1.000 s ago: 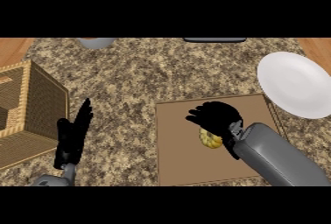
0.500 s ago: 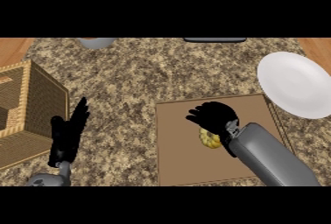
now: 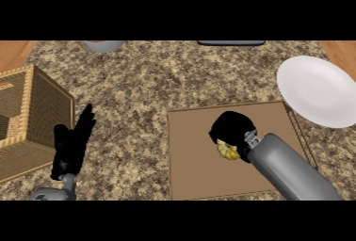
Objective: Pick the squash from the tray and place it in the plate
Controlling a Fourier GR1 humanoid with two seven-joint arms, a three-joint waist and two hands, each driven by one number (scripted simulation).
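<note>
Brown tray (image 3: 195,164), squash (image 3: 227,149) under curled right hand (image 3: 231,128), axis hidden

No writing, label or number can be read anywhere — nothing legible at all

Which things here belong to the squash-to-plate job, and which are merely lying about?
Job: squash, tray, plate, right hand curled over the squash.
Lying about: wicker basket, grey bowl, dark item at the far edge, resting left hand.

Wicker basket (image 3: 31,124) at left; grey bowl (image 3: 104,45) at top
</note>
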